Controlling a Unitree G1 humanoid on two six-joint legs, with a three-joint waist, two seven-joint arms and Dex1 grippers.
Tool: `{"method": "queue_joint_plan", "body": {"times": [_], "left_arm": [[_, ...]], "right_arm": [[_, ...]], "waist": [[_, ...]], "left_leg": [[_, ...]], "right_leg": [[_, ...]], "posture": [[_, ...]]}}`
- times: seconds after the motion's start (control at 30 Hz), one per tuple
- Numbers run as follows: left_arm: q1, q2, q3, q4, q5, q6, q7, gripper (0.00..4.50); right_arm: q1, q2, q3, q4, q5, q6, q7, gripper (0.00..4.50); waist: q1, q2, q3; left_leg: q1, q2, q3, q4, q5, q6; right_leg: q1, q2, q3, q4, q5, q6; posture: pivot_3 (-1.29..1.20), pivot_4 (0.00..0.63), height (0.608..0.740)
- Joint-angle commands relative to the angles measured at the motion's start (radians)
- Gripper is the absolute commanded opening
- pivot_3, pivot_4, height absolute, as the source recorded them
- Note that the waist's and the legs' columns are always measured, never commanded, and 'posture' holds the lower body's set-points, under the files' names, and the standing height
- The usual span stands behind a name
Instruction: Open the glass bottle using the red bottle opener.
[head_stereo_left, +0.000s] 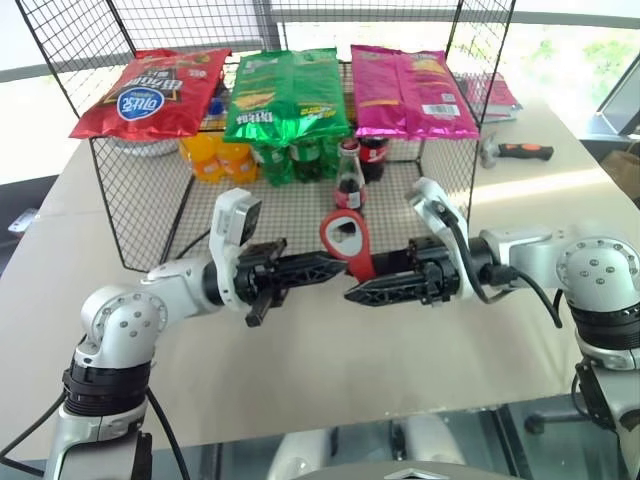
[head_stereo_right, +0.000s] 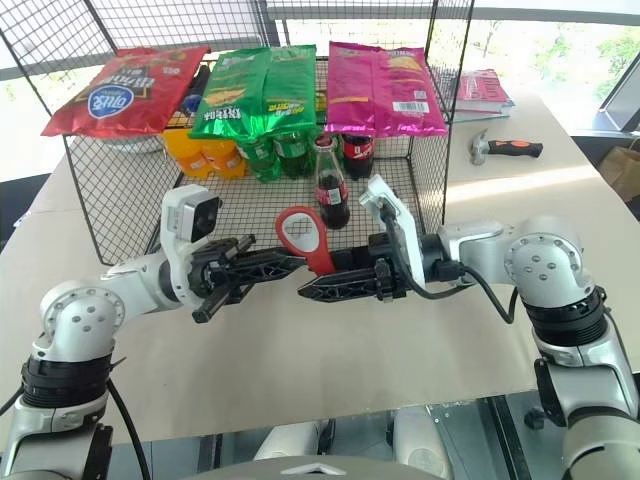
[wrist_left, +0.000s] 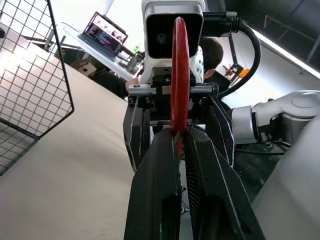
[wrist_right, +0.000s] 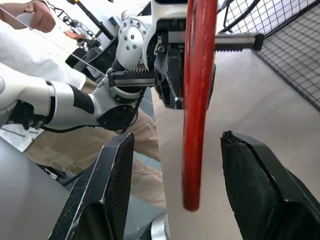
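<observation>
My left gripper (head_stereo_left: 338, 267) is shut on the lower end of the red bottle opener (head_stereo_left: 346, 240), holding it upright with its ring head on top. In the left wrist view the opener (wrist_left: 179, 75) stands edge-on from the closed fingers. My right gripper (head_stereo_left: 362, 281) faces it from the other side. Its fingers (wrist_right: 107, 185) are open on either side of the opener's handle (wrist_right: 197, 100), with a gap showing on both sides. The glass bottle (head_stereo_left: 348, 180) stands upright, capped, inside the wire basket just behind both grippers.
The wire basket (head_stereo_left: 150, 215) holds orange and green soda bottles (head_stereo_left: 290, 160) and a dark cola bottle (head_stereo_left: 374, 150), with three chip bags (head_stereo_left: 285, 90) lying on top. A hammer (head_stereo_left: 520, 152) and a book (head_stereo_left: 490, 95) lie at the right rear. A person (wrist_right: 30, 30) stands beside me.
</observation>
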Motion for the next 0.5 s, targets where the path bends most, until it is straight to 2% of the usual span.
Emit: {"method": "queue_joint_plan", "body": {"times": [0.03,0.3,0.37,0.4,0.5], "left_arm": [[-0.017,-0.005,-0.001,-0.019,0.013,-0.024,-0.024,0.0],[-0.02,-0.021,-0.012,-0.037,0.031,-0.03,-0.025,0.0],[-0.013,-0.023,-0.015,-0.046,0.043,-0.038,-0.027,0.0],[-0.007,-0.023,-0.016,-0.054,0.048,-0.042,-0.027,0.0],[0.006,-0.027,-0.016,-0.067,0.053,-0.051,-0.029,0.0]], "right_arm": [[-0.005,0.01,-0.04,0.0,0.038,0.007,-0.002,2.76],[-0.019,0.035,-0.028,0.008,0.032,0.019,-0.006,2.76],[-0.018,0.044,-0.025,0.01,0.023,0.017,-0.011,2.24],[-0.015,0.046,-0.026,0.009,0.026,0.018,-0.013,2.19],[-0.012,0.047,-0.026,0.004,0.022,0.024,-0.012,0.82]], "waist": [[0.0,0.0,0.0],[0.0,0.0,0.0],[-0.001,0.0,0.0],[-0.001,0.0,0.0],[-0.001,0.0,0.0]], "left_leg": [[0.0,0.0,0.0,0.0,0.0,0.0],[0.0,0.0,0.0,0.0,0.0,0.0],[0.0,0.0,0.0,0.0,0.0,0.0],[0.0,0.0,0.0,0.0,0.0,0.0],[0.0,0.0,0.0,0.0,0.0,0.0]], "right_leg": [[0.0,0.0,0.0,0.0,0.0,0.0],[0.0,0.0,0.0,0.0,0.0,0.0],[0.0,0.0,0.0,0.0,0.0,0.0],[0.0,0.0,0.0,0.0,0.0,0.0],[0.0,0.0,0.0,0.0,0.0,0.0]], "posture": [[0.0,0.15,0.74],[0.0,0.15,0.74],[0.0,0.15,0.74],[0.0,0.15,0.74],[0.0,0.15,0.74]]}}
